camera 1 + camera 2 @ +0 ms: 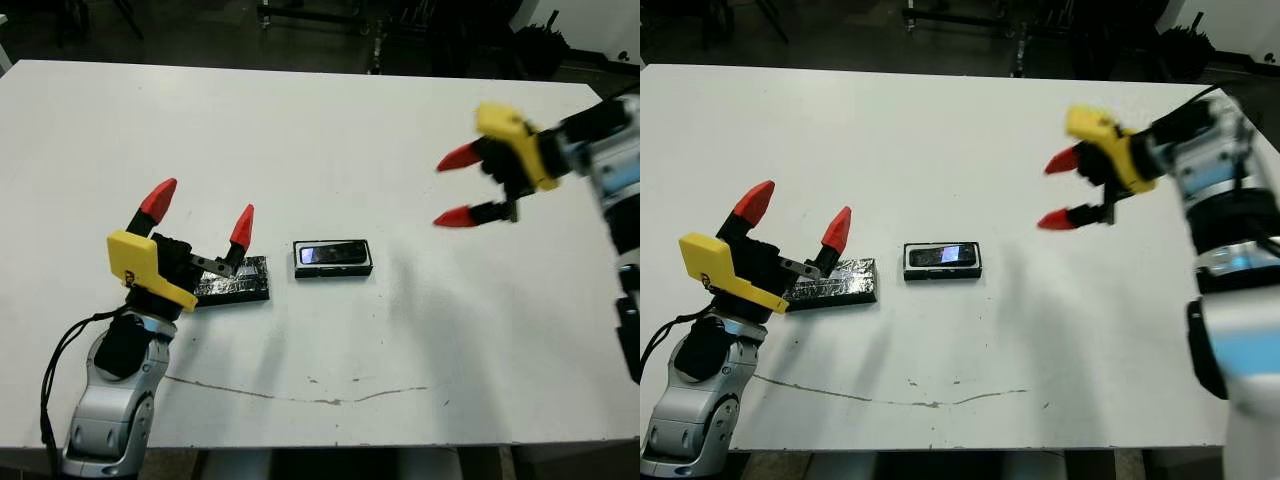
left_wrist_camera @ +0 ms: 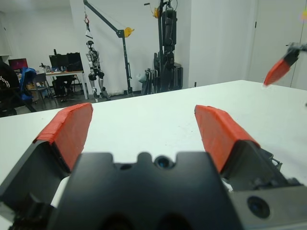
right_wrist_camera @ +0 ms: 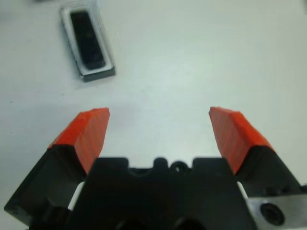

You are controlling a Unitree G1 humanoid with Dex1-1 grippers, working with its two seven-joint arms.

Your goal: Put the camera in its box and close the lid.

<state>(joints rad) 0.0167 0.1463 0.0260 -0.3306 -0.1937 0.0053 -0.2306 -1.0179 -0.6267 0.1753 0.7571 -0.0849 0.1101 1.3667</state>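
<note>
One camera (image 1: 333, 253) lies inside one box (image 1: 334, 270) mid-worktop; one lid (image 1: 236, 281) sits just left, apparently uncovered. Left gripper (image 1: 200, 215) above the lid and right gripper (image 1: 452, 187), far right: fingers spread, empty.

We see bare table (image 1: 330, 150) on the far, near and right sides of the box (image 1: 333, 258), so those sides lie free for a gripper. The camera (image 1: 333, 253) lies inside the box, uncovered from above. On the box's left, the lid (image 1: 236, 279) lies flat, just beside it with a narrow gap between. Our left gripper (image 1: 200, 213) hangs over the lid's left end, fingers spread. Our right gripper (image 1: 457, 187) hangs spread and well apart to the right.
</note>
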